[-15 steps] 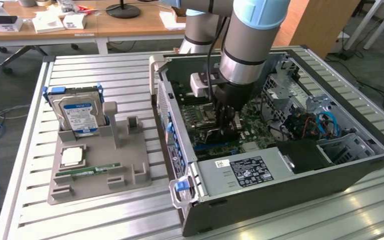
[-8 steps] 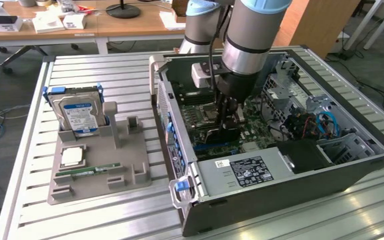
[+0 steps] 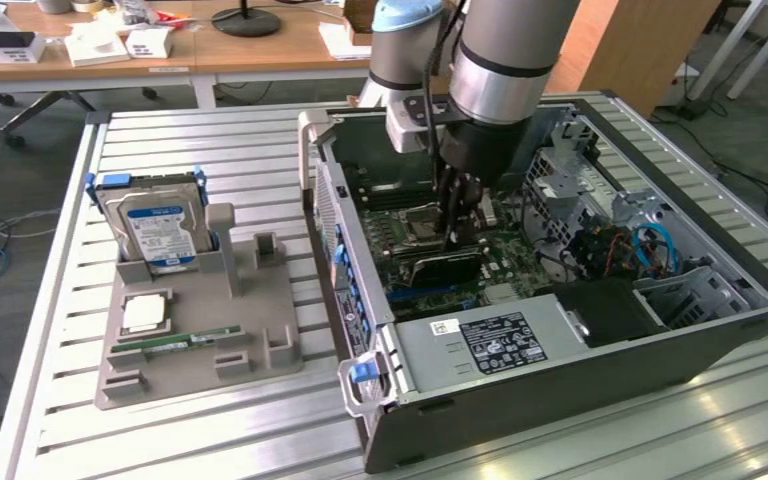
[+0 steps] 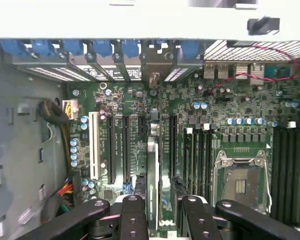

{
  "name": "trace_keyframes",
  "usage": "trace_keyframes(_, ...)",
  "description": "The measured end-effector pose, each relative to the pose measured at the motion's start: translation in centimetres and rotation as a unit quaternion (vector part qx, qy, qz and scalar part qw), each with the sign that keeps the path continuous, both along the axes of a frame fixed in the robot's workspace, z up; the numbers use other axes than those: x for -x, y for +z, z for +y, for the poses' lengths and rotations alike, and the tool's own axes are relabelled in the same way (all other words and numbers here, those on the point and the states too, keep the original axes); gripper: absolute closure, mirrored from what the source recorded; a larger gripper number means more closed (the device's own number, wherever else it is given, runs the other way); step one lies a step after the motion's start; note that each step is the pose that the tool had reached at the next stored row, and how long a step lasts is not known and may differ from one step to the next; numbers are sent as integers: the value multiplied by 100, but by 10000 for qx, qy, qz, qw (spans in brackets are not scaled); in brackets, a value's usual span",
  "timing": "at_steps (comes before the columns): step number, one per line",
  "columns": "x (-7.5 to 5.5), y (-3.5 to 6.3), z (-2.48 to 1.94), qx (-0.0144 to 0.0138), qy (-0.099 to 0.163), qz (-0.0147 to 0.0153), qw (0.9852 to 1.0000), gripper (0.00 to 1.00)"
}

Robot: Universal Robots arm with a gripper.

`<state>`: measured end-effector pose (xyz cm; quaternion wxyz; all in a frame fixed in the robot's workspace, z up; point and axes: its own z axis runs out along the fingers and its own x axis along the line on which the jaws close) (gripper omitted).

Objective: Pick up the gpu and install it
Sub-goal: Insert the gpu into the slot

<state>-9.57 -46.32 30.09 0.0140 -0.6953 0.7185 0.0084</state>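
Observation:
The gpu [image 3: 443, 266], a dark flat card, stands on edge over the green motherboard [image 3: 404, 240] inside the open computer case [image 3: 598, 385]. My gripper [image 3: 459, 232] reaches down into the case from above and is part open around the card's upper edge. In the wrist view the gpu [image 4: 155, 170] appears edge-on between my two black fingers [image 4: 134, 220], in line with the long black expansion slots [image 4: 111, 150]. I cannot tell whether the card's lower edge sits in a slot.
On the exterior view's left, a grey holder [image 3: 197, 330] carries a silver hard drive [image 3: 157, 232], a processor chip [image 3: 144, 313] and a green memory stick [image 3: 173, 345]. The case walls, a power supply [image 3: 491, 345] and drive cages [image 3: 584, 190] hem the arm in. An empty processor socket [image 4: 240, 181] lies beside the slots.

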Motion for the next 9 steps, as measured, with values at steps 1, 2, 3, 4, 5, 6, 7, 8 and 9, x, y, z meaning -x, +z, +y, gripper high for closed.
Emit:
trace_keyframes(1, 0, 27, 0, 0, 0, 0, 10000, 66)
trace_keyframes(2, 0, 52, 0, 0, 0, 0, 10000, 66)
trace_keyframes(3, 0, 75, 0, 0, 0, 0, 10000, 66)
trace_keyframes(4, 0, 95, 0, 0, 0, 0, 10000, 66)
trace_keyframes(5, 0, 132, 0, 0, 0, 0, 10000, 66)
trace_keyframes(6, 0, 148, 0, 0, 0, 0, 10000, 66)
trace_keyframes(7, 0, 159, 0, 0, 0, 0, 10000, 66)
trace_keyframes(8, 0, 170, 0, 0, 0, 0, 10000, 66)
trace_keyframes(9, 0, 181, 0, 0, 0, 0, 10000, 66)
